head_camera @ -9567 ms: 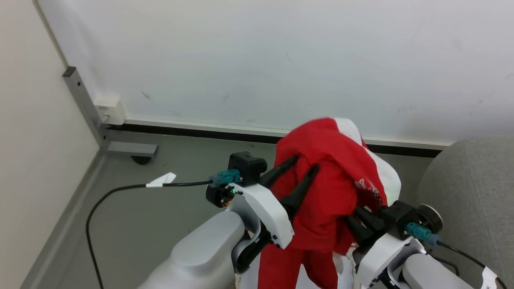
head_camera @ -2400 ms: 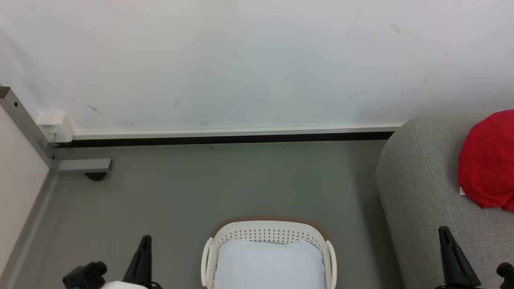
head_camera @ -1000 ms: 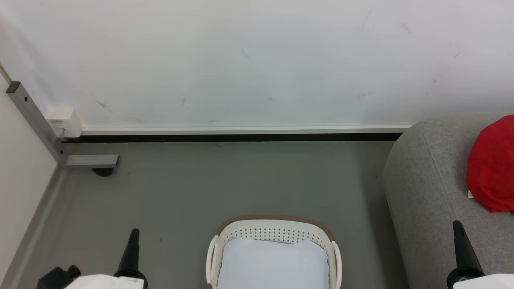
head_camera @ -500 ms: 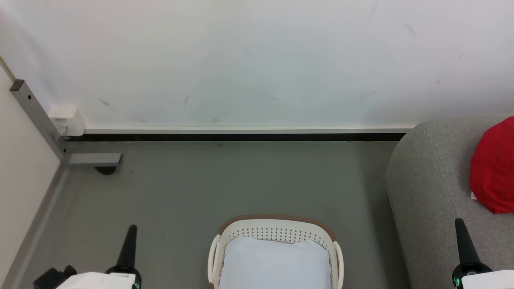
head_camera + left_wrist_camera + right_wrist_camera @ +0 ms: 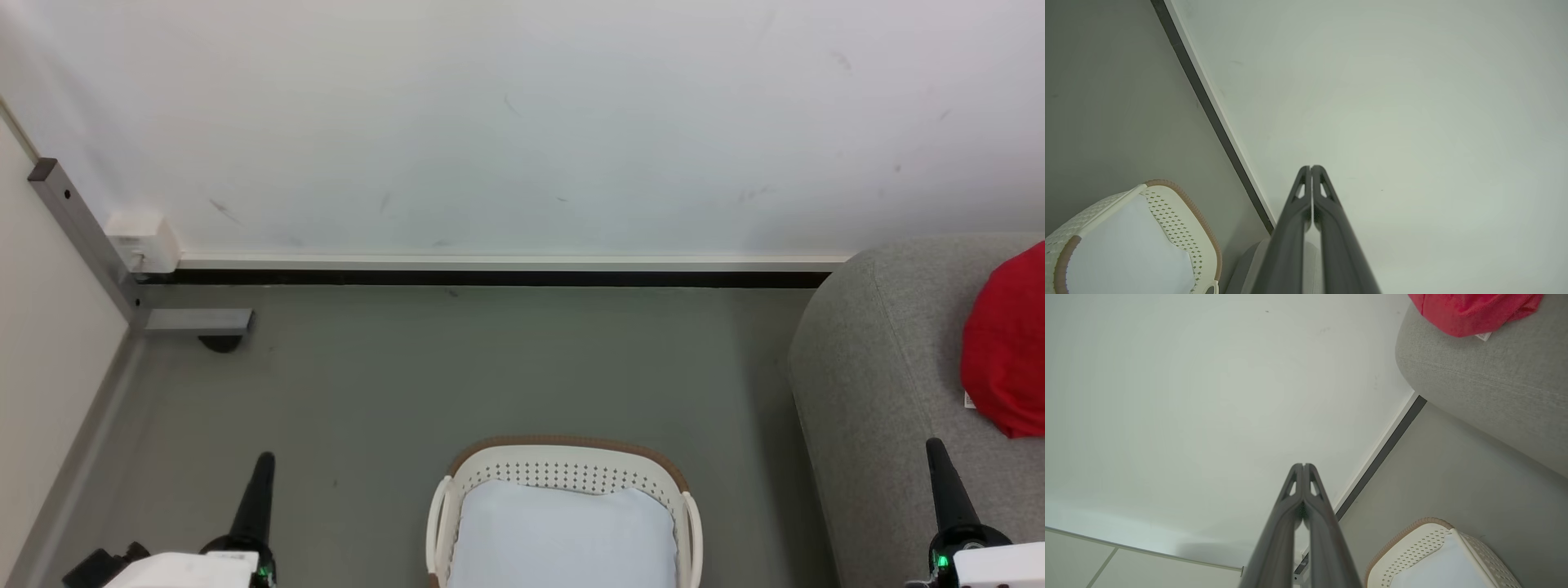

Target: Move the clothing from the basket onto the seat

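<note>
Legible text: none.
Item 1: small white tag [image 5: 969, 401] at near-left edge of red clothing [image 5: 1008, 343], which lies on seat [image 5: 882, 367]. Print too small to read, head and right wrist views alike.
Item 2: white box [image 5: 143, 242] low on far wall [image 5: 522, 122], left corner. Any marking too small to tell.

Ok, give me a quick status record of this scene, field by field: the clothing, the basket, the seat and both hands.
item: red jersey, bunched up
item location: on the sofa
container: basket on the floor beside the sofa, holding a pale pad, no jersey inside
left arm: left hand shut, holding nothing
right arm: right hand shut, holding nothing
task: looks complete
</note>
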`<state>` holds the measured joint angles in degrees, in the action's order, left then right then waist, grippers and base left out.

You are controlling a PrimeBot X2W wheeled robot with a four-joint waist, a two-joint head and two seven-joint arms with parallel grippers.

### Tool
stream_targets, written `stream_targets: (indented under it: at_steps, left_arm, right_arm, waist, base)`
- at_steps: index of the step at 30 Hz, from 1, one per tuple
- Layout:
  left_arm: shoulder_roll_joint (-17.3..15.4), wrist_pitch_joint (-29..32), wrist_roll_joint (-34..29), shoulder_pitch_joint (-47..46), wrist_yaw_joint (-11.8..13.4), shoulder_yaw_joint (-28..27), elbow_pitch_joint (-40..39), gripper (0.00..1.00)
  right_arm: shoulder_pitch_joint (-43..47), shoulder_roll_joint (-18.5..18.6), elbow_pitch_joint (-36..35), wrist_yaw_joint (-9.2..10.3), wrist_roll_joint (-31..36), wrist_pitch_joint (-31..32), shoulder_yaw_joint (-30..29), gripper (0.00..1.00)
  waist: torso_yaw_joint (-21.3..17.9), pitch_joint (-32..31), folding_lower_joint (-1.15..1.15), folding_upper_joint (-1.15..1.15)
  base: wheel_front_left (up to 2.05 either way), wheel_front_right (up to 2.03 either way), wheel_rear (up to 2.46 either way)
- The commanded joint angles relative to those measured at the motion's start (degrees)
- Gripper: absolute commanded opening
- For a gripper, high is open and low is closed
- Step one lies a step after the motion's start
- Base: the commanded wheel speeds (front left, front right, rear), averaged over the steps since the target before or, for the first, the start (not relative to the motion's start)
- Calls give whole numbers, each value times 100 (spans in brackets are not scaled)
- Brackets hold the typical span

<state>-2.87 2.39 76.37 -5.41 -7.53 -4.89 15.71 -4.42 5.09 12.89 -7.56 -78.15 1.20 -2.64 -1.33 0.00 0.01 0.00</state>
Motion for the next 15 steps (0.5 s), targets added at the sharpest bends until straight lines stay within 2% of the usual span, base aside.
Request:
stream_targets:
  at_steps: [1, 15]
  left_arm:
    - [-24, 26, 119, -85, 5, -22, -63, 0]
    - [-17, 204, 745, -97, 6, -95, -108, 0]
  right_arm:
    - [-60, -6, -6, 10, -106, 30, -50, 0]
    - [-137, -58, 50, 11, -712, 209, -146, 0]
  waist:
    - [4, 1, 0, 0]
    - [53, 7, 0, 0]
  base:
    - [0, 0, 0]
    - [0, 0, 0]
